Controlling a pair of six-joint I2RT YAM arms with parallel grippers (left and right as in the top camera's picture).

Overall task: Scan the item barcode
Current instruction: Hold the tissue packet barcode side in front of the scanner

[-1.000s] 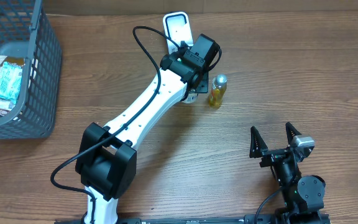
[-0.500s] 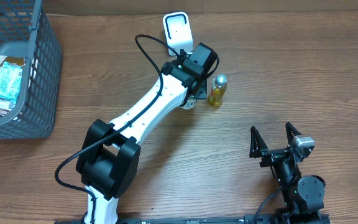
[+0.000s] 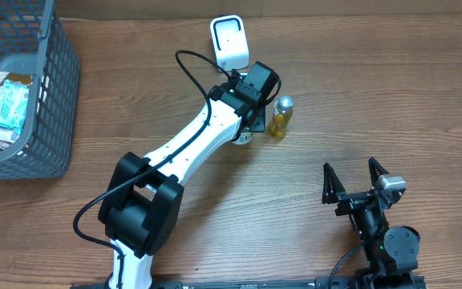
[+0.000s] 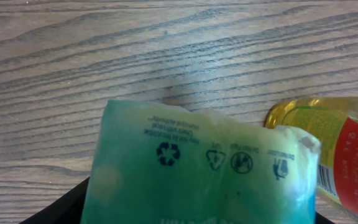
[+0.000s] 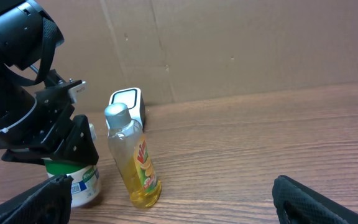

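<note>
— Where's the item?
— It's a green packet [image 4: 197,168] clamped in the left pincer [image 3: 249,127], with the scanner [image 3: 229,38] just beyond. The right pincer [image 3: 358,186] is wide and empty.
— Tilt its barcode side toward the scanner, avoiding the bottle [image 3: 280,116] beside it.

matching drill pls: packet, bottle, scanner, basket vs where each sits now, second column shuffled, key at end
1. green plastic packet
2. yellow bottle with silver cap
3. white boxy scanner
4. grey mesh plastic basket

A. standing upright on the wooden table
B. far left corner, wrappers inside
C. clamped in the left gripper
D. far edge, middle of the table

Pairs: 1-C, 2-A, 3-D, 4-B
</note>
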